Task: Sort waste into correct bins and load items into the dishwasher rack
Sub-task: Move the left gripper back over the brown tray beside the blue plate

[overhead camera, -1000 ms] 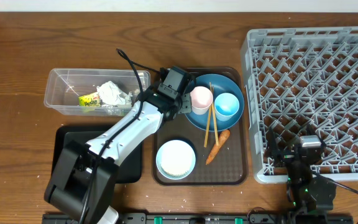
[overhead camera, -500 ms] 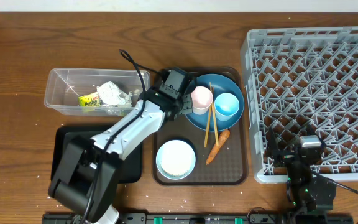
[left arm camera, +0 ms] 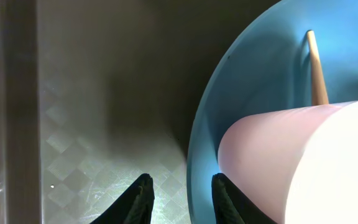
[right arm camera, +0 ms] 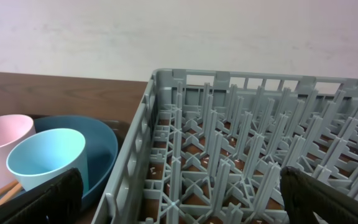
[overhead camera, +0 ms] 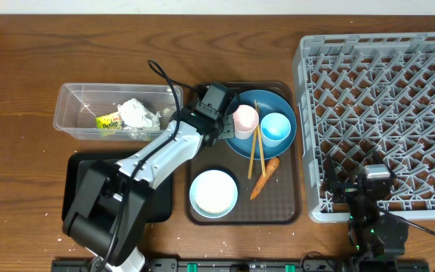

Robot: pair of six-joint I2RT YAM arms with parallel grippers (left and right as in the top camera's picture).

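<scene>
My left gripper (overhead camera: 225, 128) hangs low over the left rim of the dark-blue plate (overhead camera: 282, 102). It is open by a narrow gap. In the left wrist view one finger (left arm camera: 138, 199) is over the brown tray (left arm camera: 92, 124), the other beside the pink cup (left arm camera: 278, 149), and the plate (left arm camera: 253, 81) edge lies between them. The plate also carries a light-blue cup (overhead camera: 276, 128) and chopsticks (overhead camera: 257, 151). A carrot (overhead camera: 264, 178) and a light-blue bowl (overhead camera: 214, 192) with white contents lie on the tray. My right gripper (right arm camera: 179, 193) is wide open and empty at the rack's (overhead camera: 384, 98) near-left corner.
The clear tub (overhead camera: 78, 113) at the left holds a crumpled tissue (overhead camera: 134, 113) and a yellow-green wrapper (overhead camera: 109, 122). A black tray (overhead camera: 78, 170) lies in front of it, partly under my left arm. The grey rack fills the right side of the table.
My left arm has shifted only slightly at the plate's rim. The plate, the cups and my right arm have not moved.
</scene>
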